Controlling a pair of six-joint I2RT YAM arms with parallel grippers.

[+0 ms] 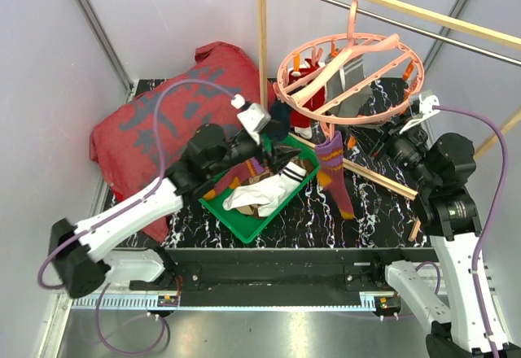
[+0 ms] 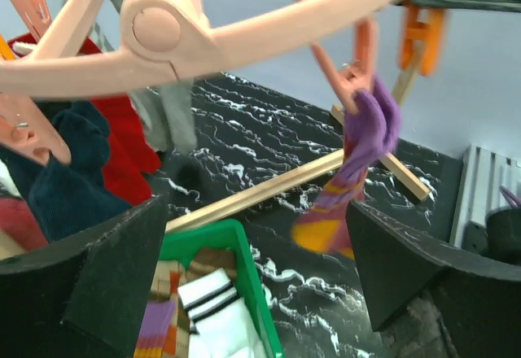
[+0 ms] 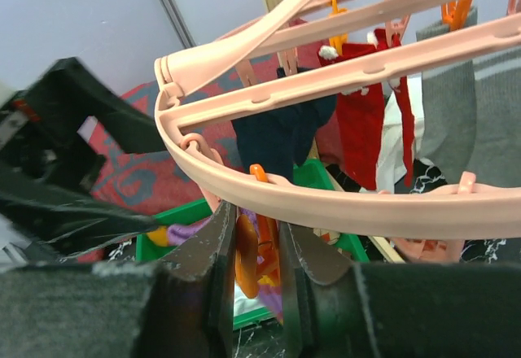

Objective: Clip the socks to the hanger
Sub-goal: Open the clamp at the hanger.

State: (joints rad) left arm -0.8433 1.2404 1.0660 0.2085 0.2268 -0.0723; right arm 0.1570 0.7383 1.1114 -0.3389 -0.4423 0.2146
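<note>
Step in hand: loading the next clip. Hanger [image 1: 319, 84] hangs from the rail over the bench [image 1: 326, 221], tilted. Already pegged on it are a red sock [image 3: 366, 106], a navy sock [image 3: 273, 130], a grey sock [image 3: 452, 106] and a purple-orange sock [image 1: 335, 171] that hangs from a pink clip on the near rim. Right claw [image 3: 255, 229] is up under the rim, fingers drawn close on either side of an orange clip [image 3: 247, 264], apparently pinching it; whether the clip's mouth is actually sprung open cannot be told. Left claw [image 1: 285, 156] is spread wide and holds nothing, hovering between the hanger and the green tray [image 1: 244, 228]. More socks lie in the tray, a white one [image 1: 252, 198] on top. Judgement: the left claw should next drop into the tray, take one sock by the cuff and carry the cuff into the clip. The right should keep its squeeze until the cuff is seated. Risk: the hanger swings when nudged.
</note>
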